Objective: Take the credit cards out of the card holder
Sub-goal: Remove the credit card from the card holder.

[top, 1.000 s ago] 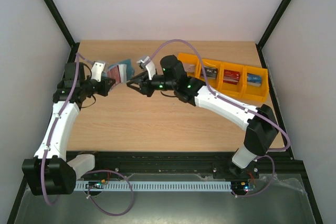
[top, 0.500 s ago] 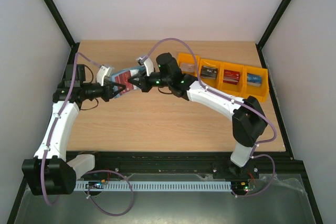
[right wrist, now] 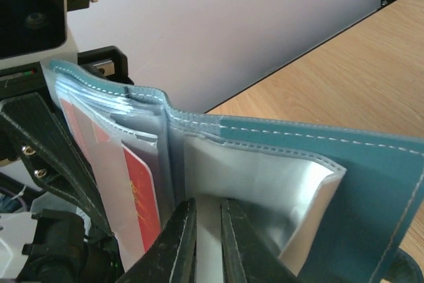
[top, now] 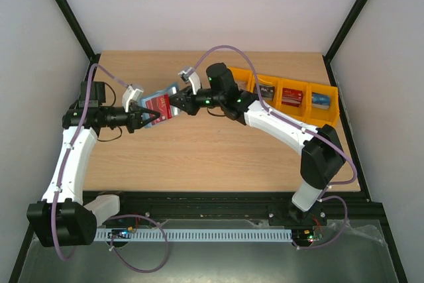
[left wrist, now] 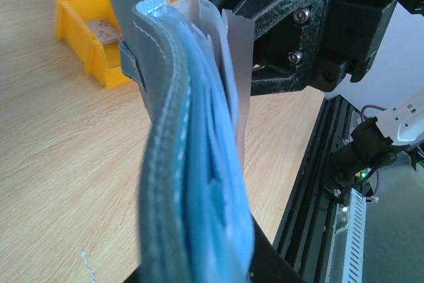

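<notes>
Since half a second ago the right arm has drawn back a little toward the right and the left arm has stretched further in, so the card holder [top: 165, 91] now hangs more open between them. It is lifted above the counter [top: 199, 157], over the far left part, nearer to the far edge than to the near one.

The left pincer [top: 147, 116] is clenched on one side of the card holder, which rises straight from between its fingers in the left wrist view. The right pincer [right wrist: 207, 230] meets it from the other side. Its two fingers [right wrist: 180, 243] stand almost together, with a narrow gap between them at the pale inner pockets, so it is not grasping a card yet. The cards are not out yet.

A red card [right wrist: 140, 197] sits in a neighbouring pocket, its face turned toward the right pincer.

At the far right side of the counter is a row of orange bins [top: 326, 117], well apart from the card holder, with several cards lying in the compartments.
</notes>
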